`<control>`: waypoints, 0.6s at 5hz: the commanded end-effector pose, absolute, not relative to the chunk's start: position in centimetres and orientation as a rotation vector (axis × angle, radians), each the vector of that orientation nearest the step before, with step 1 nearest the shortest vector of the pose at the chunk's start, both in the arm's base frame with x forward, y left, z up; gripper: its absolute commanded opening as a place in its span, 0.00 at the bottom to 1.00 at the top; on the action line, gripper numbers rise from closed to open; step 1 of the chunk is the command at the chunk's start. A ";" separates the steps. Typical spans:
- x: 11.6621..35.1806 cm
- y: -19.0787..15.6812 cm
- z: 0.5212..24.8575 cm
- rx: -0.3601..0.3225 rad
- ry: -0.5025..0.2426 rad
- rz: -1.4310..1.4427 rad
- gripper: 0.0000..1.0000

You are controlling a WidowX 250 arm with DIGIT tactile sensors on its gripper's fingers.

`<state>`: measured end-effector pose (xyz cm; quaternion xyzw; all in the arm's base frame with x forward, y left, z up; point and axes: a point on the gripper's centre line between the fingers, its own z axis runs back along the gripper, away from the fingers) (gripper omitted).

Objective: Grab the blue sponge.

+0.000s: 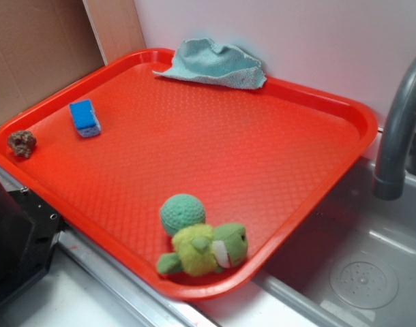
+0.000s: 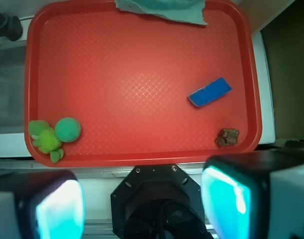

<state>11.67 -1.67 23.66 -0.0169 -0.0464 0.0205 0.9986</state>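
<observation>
My claw (image 2: 142, 199) is wide open, pads well apart, high over the near edge of the red tray (image 2: 142, 157). Blue sponge (image 2: 210, 92) lies flat at tray's right side, beyond a small brown lump (image 2: 227, 137). Likely light, soft, squashy; I'd pinch across its narrow width, mid-length.

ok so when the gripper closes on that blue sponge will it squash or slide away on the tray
The blue sponge looks like soft foam, so it will probably compress a little and is likely light. It lies flat, with nothing touching it, on the textured red tray, so it seems unlikely to roll, though a glancing push might scoot it. The gripper stands open.
</observation>
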 end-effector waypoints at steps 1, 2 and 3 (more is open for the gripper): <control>11.7 -1.7 23.7 -0.034 -0.093 0.041 1.00; 14.0 2.5 20.7 0.103 -0.022 0.282 1.00; 14.9 5.0 19.3 -0.013 -0.117 0.531 1.00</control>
